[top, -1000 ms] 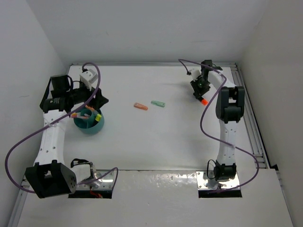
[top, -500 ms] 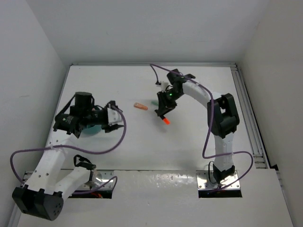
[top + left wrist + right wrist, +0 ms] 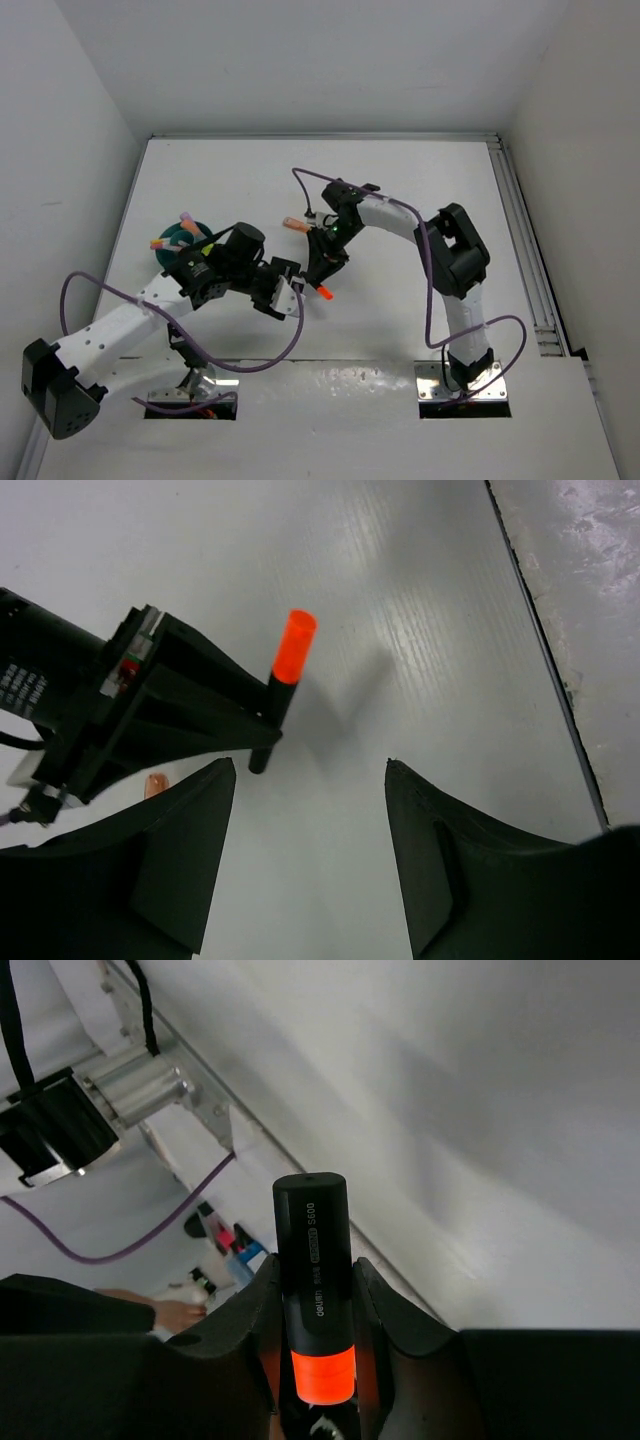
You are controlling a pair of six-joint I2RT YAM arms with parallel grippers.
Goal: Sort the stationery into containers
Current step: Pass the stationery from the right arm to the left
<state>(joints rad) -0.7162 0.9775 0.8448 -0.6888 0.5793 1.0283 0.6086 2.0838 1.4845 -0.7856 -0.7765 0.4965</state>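
Marker in leftward-stretched right end effector

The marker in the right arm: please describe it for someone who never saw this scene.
Go to the middle of the white table. There the right tool grips a black marker with a bright orange cap; no other pen is held.

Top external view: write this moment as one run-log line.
right pincer: shut on orange-capped marker | left pincer: open, facing marker, not touching | teal bowl: pens inside | orange pen: loose on table
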